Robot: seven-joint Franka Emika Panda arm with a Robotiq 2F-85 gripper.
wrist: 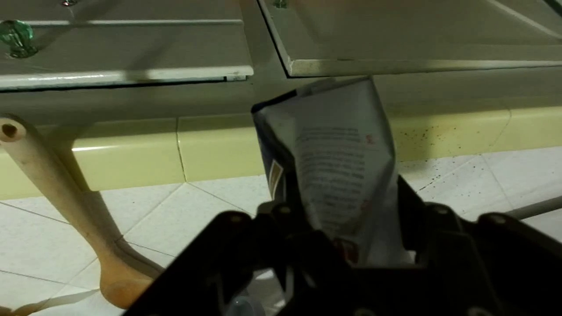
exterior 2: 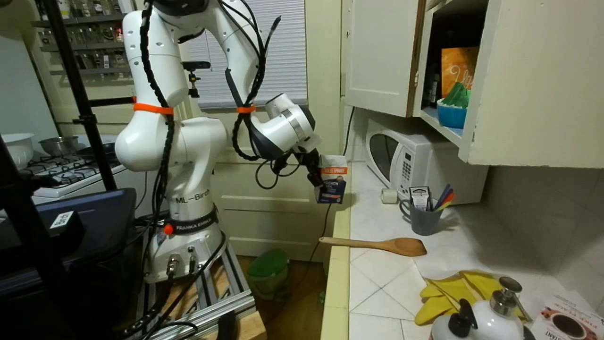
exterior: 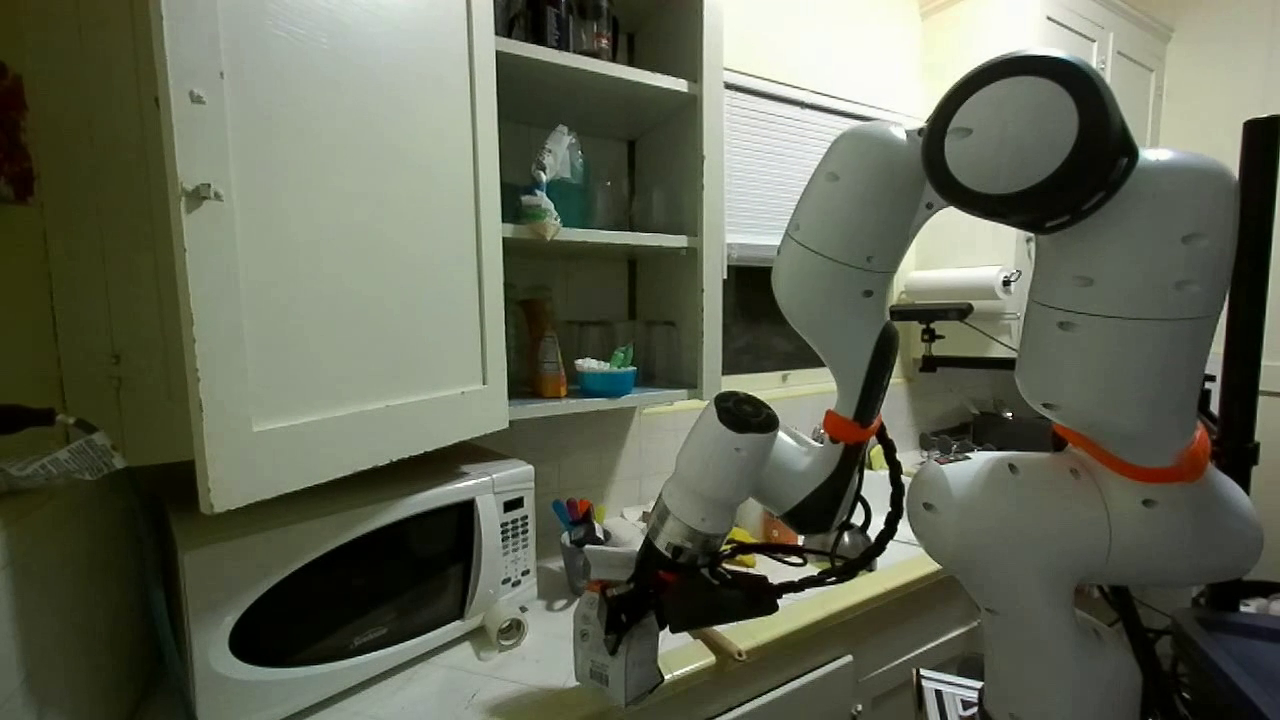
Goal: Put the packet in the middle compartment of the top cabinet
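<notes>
In an exterior view I have the tool (exterior: 625,615) clamped on the packet (exterior: 628,668), low by the front edge of the white tiled tabletop (exterior: 480,688) and well below the top cabinet (exterior: 711,200). The grasp is done, then, and the cabinet door (exterior: 345,230) stands open; what remains, as I judge it, is the lift, the reach into the middle compartment (exterior: 668,150), the release and the retreat. A plastic bag (exterior: 560,160) sits at the front of that compartment, so I may have to set my load beside it. In an exterior view the packet (exterior 2: 333,182) shows a white upper part, an orange band and a navy lower part; I can half read "FRENCH" there, but the smaller lettering is lost to me. It seems to hang clear of the tabletop. My wrist view puts the fingers (wrist: 408,215) on either side of it: the face towards me is white with blurred small print, creased along its edges, and the far end looks folded over. I expect soft walls that crumple if squeezed harder.
</notes>
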